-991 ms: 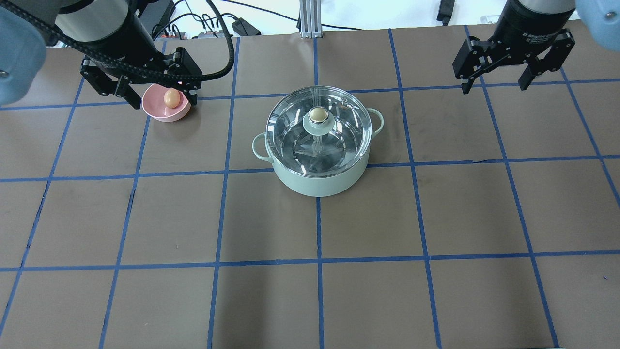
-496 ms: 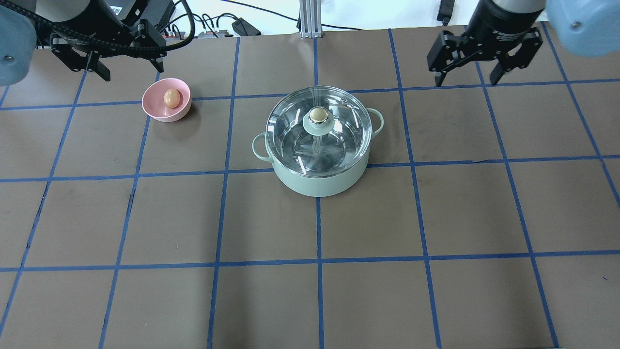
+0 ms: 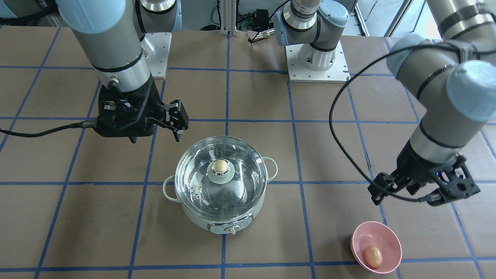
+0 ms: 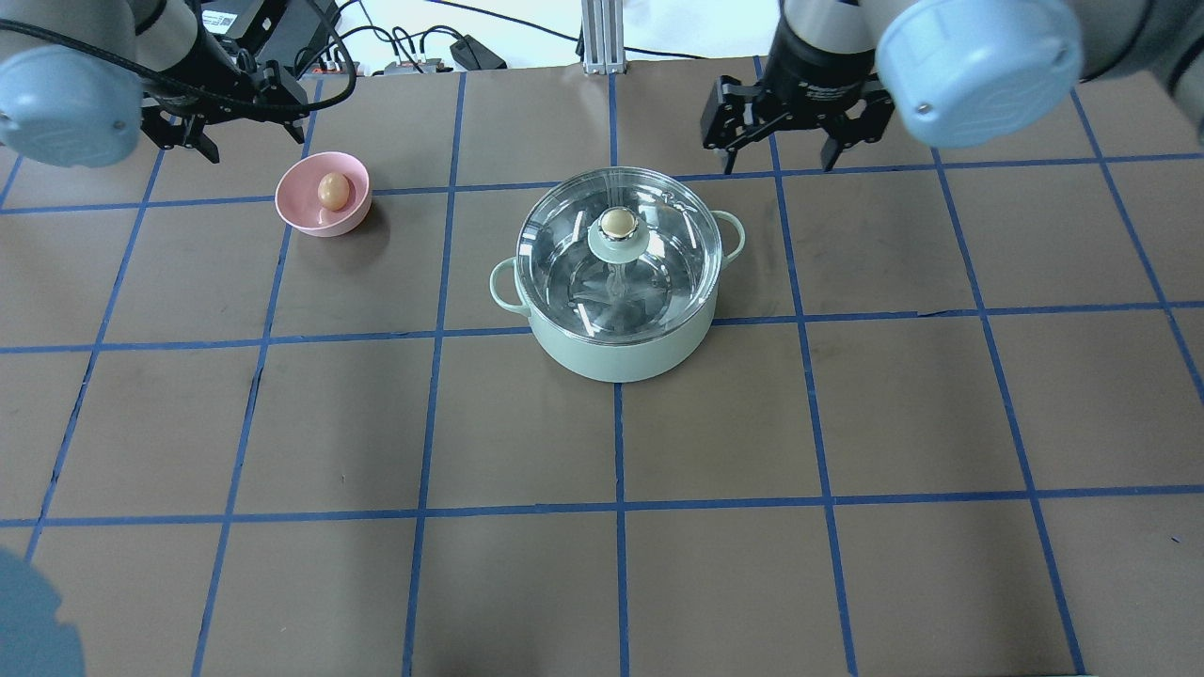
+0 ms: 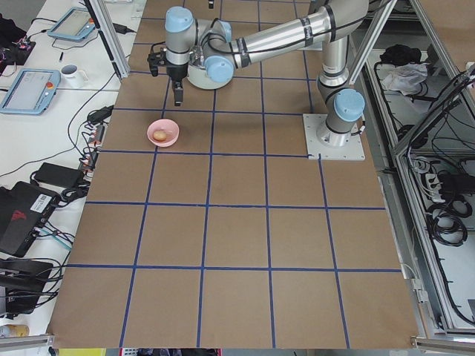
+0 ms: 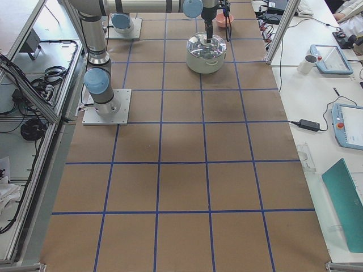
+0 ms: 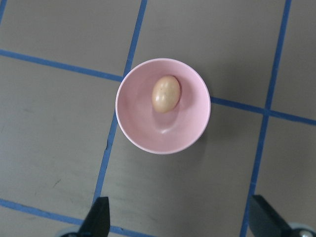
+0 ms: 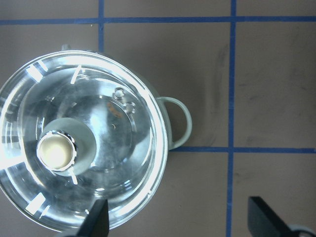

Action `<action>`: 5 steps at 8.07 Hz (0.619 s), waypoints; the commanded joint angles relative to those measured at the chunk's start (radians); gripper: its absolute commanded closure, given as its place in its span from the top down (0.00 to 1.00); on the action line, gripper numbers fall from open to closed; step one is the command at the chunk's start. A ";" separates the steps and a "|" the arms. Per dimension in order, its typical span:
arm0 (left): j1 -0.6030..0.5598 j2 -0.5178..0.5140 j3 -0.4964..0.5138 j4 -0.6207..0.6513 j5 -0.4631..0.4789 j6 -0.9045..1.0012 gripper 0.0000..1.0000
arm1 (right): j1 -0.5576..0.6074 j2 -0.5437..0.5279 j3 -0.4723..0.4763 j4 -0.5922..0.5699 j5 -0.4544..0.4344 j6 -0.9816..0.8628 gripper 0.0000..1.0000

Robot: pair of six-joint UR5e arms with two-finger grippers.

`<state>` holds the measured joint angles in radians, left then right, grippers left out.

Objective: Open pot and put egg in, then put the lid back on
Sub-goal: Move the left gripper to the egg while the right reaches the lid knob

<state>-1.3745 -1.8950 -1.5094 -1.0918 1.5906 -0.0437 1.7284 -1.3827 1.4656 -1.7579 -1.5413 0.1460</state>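
Trouble here is most likely to start at the lid (image 4: 564,259), which sits closed on the pot (image 4: 616,355) with its ball knob (image 4: 617,223) at the centre. My right tool (image 4: 777,165) hangs with its jaws apart beside the pot, off the rim near one loop handle (image 8: 178,121) and not over the knob. If I come down before centring, one finger could strike the glass or catch the metal rim and shove the whole pot across the counter (image 4: 847,423). The knob is round and smooth, so I judge that a pinch off its middle could slip, or lift the lid tilted so that it swings and drops back. The egg (image 4: 331,190) lies in the pink bowl (image 4: 303,214), well apart from the pot on its left side. My left tool (image 7: 180,219) is moving down toward that bowl, jaws wide and empty, with the bowl ahead of the fingers, not between them. The bowl looks light, so a finger on its rim could tip it and roll the egg out. Too hard a squeeze may crack the shell, too soft may let it squirt free. A release from high over the steel floor could break it, and both arms meeting over the pot could collide.
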 commanded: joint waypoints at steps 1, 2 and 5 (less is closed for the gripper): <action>0.006 -0.204 0.001 0.290 0.000 0.062 1.00 | 0.109 0.124 -0.050 -0.090 0.004 0.136 1.00; 0.008 -0.252 0.002 0.378 0.000 0.080 1.00 | 0.134 0.158 -0.050 -0.129 0.006 0.179 1.00; 0.008 -0.332 -0.002 0.451 0.002 0.105 1.00 | 0.149 0.223 -0.050 -0.164 0.052 0.217 1.00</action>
<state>-1.3680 -2.1834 -1.5083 -0.6803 1.5908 0.0369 1.8657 -1.1961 1.4168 -1.9075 -1.5111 0.3397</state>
